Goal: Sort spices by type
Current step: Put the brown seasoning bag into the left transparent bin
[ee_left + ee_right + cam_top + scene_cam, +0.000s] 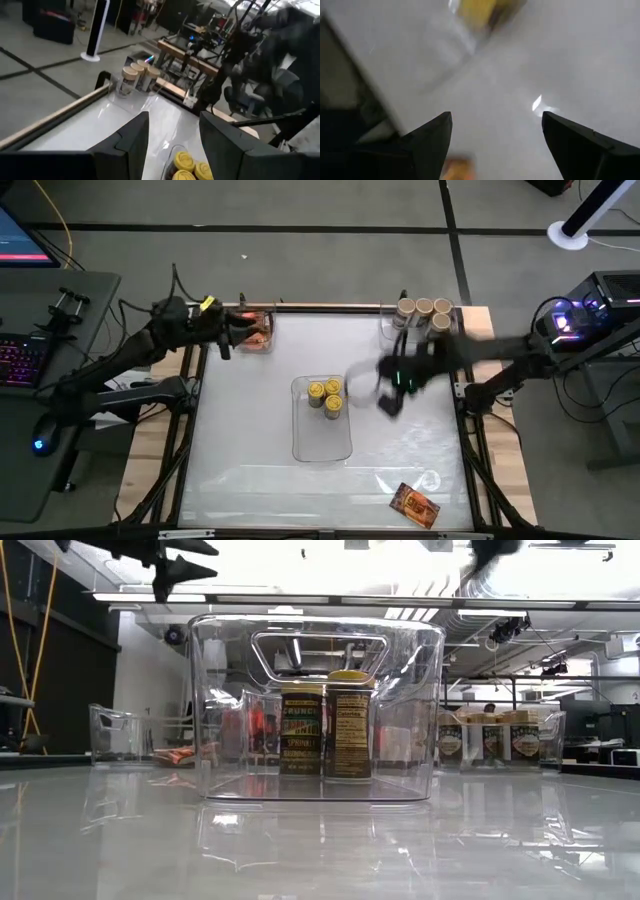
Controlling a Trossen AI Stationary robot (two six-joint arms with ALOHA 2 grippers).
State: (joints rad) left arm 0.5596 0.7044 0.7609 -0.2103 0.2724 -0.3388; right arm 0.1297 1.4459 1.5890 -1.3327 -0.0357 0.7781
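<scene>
Three yellow-lidded jars stand in the clear centre tray. Beige-lidded jars stand in a clear tray at the far right corner. Orange-red packets lie in a clear tray at the far left, and one more packet lies flat near the table's front right. My left gripper hovers open beside the far-left tray, with nothing between its fingers. My right gripper hangs open just right of the centre tray, blurred, pointing down at bare table.
The white tabletop has free room left of the centre tray and along the near edge. The centre tray's handled wall stands tall in the low view. A keyboard and mouse sit off the table's left; electronics sit off its right.
</scene>
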